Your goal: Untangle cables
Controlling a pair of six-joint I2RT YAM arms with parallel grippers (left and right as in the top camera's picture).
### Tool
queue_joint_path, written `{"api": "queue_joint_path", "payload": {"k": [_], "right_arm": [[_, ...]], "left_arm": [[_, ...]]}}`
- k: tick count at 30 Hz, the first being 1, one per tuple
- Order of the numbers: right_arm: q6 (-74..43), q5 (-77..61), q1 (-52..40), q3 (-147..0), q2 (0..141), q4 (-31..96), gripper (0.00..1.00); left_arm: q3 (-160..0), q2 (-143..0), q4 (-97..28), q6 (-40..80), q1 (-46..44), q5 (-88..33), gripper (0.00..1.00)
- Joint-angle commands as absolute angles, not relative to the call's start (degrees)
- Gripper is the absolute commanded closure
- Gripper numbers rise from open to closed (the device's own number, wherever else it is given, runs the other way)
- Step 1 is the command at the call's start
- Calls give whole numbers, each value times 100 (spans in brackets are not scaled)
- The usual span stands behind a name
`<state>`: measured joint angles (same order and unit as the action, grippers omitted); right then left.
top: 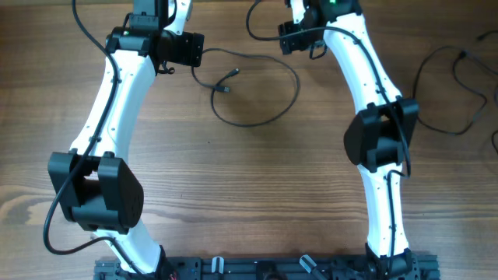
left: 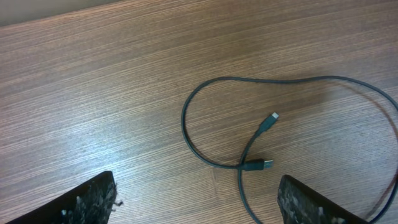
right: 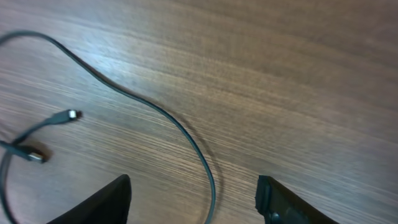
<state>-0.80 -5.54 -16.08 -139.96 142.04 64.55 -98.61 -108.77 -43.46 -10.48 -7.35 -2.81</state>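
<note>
One thin black cable (top: 296, 82) lies in a loose loop on the wooden table between the two arms. Its two small plug ends (top: 233, 75) lie close together inside the loop. In the left wrist view the cable (left: 186, 130) crosses itself beside one plug (left: 265, 164), and the other plug (left: 272, 118) sits just above. My left gripper (left: 199, 208) is open and empty above the table near that crossing. My right gripper (right: 196, 205) is open and empty, with a strand of the cable (right: 208, 174) on the table below its fingers. A second black cable (top: 420, 70) lies at the far right.
Both arms reach to the far side of the table, the left gripper (top: 180, 48) and the right gripper (top: 299, 35) on either side of the loop. Thicker arm cables hang near the top edge. The arm bases stand at the front edge.
</note>
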Motion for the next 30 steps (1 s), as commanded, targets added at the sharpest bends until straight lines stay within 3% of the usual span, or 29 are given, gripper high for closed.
{"api": "queue_joint_path", "payload": {"k": [1,5,30], "right_arm": [[-152,-670,-1634,-14011,14466,6416,35],[-161,-670,-1634,-14011,14521,6416,40],[-513,-556,-1634,-14011,14949,6613,41]], "left_arm": [[-9848,-10969,-4316,-1160,-722,-185,14],[-9848,-10969,-4318,-1157,-722,-185,15],[-9848,-10969,-4309,-1157,-722,-185,13]]}}
